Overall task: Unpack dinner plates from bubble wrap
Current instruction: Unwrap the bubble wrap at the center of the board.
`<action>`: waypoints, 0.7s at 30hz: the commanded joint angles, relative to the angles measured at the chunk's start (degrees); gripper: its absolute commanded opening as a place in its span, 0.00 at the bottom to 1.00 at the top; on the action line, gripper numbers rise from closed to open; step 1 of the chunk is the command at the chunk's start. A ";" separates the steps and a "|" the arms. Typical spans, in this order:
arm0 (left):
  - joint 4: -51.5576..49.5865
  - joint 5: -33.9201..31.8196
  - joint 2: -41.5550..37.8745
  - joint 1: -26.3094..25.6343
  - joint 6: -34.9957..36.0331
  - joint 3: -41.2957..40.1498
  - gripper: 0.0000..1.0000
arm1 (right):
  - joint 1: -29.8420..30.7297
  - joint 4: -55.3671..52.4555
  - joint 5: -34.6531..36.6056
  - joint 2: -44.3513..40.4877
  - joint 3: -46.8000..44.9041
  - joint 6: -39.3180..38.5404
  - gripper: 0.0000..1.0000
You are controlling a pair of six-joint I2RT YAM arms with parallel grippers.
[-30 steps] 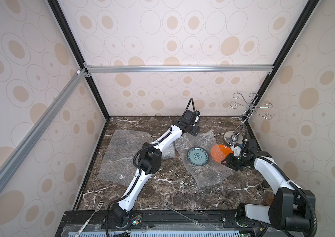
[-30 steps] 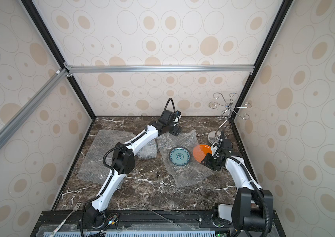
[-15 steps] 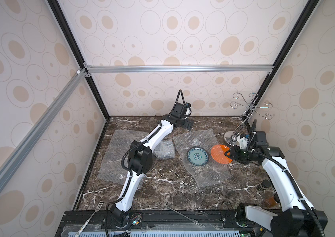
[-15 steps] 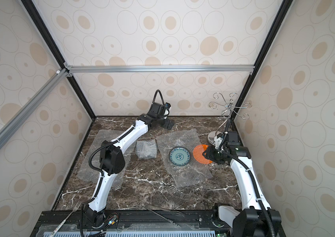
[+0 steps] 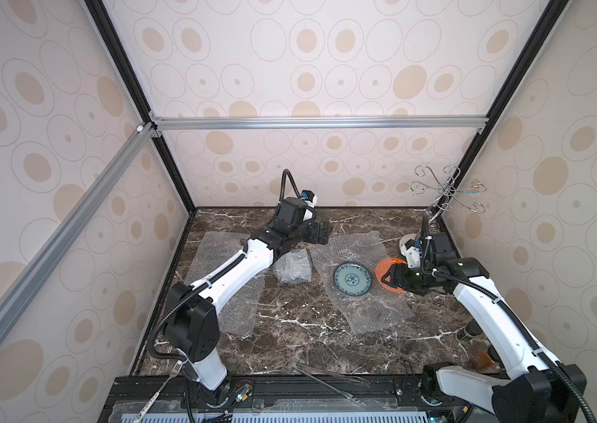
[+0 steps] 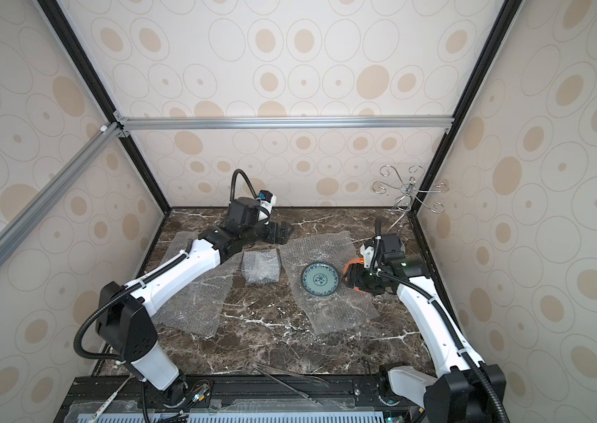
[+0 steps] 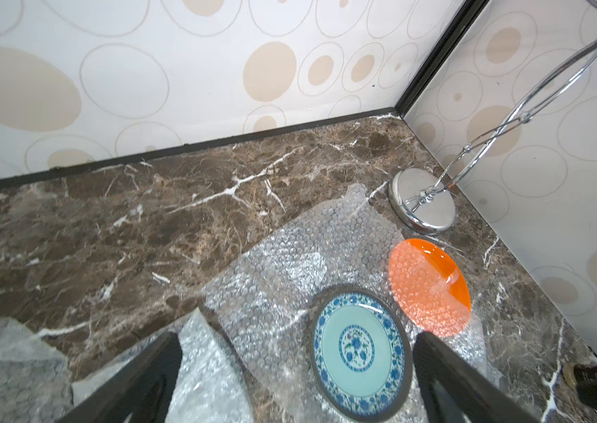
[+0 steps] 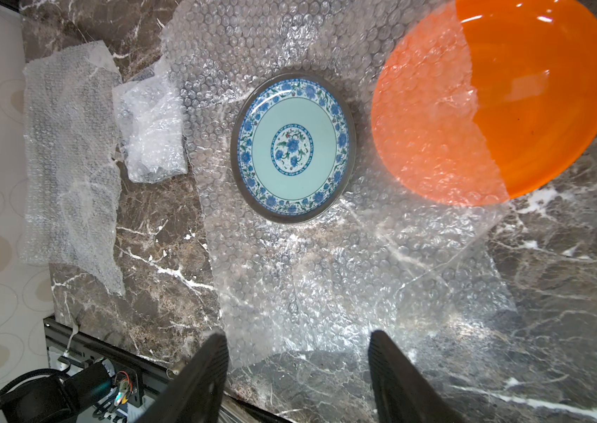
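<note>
I noted the bundle (image 5: 294, 271) lay nearer my left gripper (image 5: 321, 234), spread wide and empty, than my right gripper (image 5: 391, 280), parted, empty, by the orange plate (image 5: 385, 264).

Bubble wrap (image 8: 308, 274) is veiling about half of the orange plate (image 8: 545, 91). A folded bundle (image 8: 154, 135) is concealing its contents. The wire stand (image 7: 425, 210) is running off-frame.
</note>
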 commanded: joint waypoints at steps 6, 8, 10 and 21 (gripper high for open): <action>1.04 5.02 -4.89 0.03 -10.47 -4.98 1.00 | 1.55 6.22 0.27 3.86 -5.61 0.70 0.79; 2.04 6.26 -5.93 0.04 -12.05 -6.69 1.00 | 2.04 7.55 0.02 4.90 -6.94 1.25 0.80; 2.27 7.17 -6.56 0.04 -12.96 -7.83 1.00 | 2.98 8.85 0.43 5.91 -7.91 2.02 0.80; 4.54 12.33 -2.44 0.23 -13.57 -4.98 1.00 | 6.17 20.83 -5.57 16.41 -9.57 11.39 0.80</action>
